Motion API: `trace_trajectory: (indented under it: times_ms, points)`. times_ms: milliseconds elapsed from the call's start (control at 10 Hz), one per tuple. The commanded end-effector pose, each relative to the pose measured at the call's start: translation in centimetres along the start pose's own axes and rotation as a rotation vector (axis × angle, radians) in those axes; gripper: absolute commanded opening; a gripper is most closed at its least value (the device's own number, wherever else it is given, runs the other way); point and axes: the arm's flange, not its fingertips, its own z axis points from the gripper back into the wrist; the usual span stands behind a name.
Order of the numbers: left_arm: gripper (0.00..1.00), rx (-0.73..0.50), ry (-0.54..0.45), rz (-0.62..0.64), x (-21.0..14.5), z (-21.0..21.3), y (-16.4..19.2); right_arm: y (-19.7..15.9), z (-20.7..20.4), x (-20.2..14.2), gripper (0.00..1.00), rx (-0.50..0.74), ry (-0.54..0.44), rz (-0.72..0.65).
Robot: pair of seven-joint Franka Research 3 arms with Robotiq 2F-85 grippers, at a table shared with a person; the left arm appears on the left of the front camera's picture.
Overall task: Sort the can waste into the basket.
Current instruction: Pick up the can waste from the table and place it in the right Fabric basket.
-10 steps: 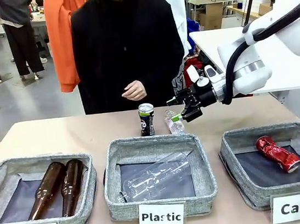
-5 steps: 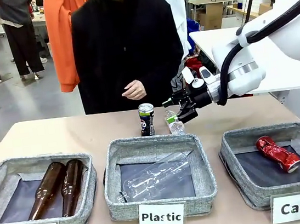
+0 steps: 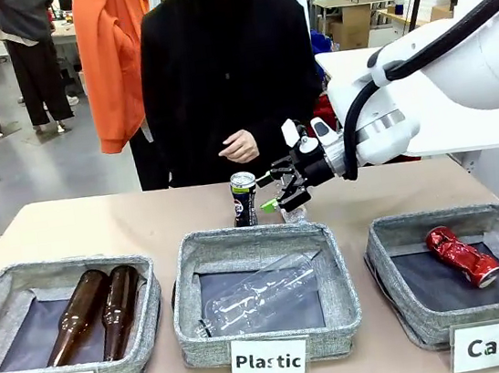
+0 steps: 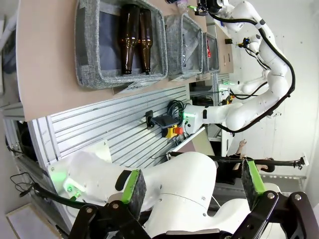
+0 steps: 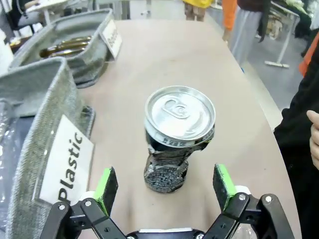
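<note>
A dark can (image 3: 245, 198) with a silver top stands upright on the table behind the middle basket. My right gripper (image 3: 273, 189) hangs open just to its right, green pads spread. In the right wrist view the can (image 5: 177, 133) stands just ahead of the open right gripper (image 5: 164, 185), centred on the gap between its fingers and untouched. A dented red can (image 3: 462, 255) lies in the grey basket (image 3: 404, 311) labelled "Can" at the right. My left gripper (image 4: 193, 183) is open and holds nothing, off to the side of the table.
The "Plastic" basket (image 3: 193, 327) holds a clear bottle and the "Bottle" basket (image 3: 144, 297) two brown bottles. A small clear bottle (image 3: 293, 211) stands under my right gripper. A person stands at the far edge, one hand (image 3: 240, 146) held in front of the body.
My right gripper has moved left across the table, from beside the small clear bottle to right next to the dark can. The person has shifted slightly to the right.
</note>
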Motion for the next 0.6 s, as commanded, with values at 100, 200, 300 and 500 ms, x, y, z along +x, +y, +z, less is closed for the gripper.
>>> trace_trajectory:
  times_ms: [100,200,300,500]
  points:
    - [1.0,0.004,0.012,-0.004,-0.3,0.1,-0.2,-1.0,-0.2,0.3,1.0,-0.027,0.032,-0.024]
    - [1.0,0.004,0.012,-0.004,-0.3,0.1,-0.2,-0.8,-0.3,0.3,1.0,-0.02,0.038,-0.027]
    - [1.0,0.004,0.012,-0.004,-0.3,0.1,-0.2,-0.5,-0.3,0.6,1.0,0.011,0.025,-0.028]
    - [1.0,0.004,0.012,-0.004,-0.3,0.1,-0.2,0.0,-1.4,0.9,1.0,-0.07,0.008,-0.016]
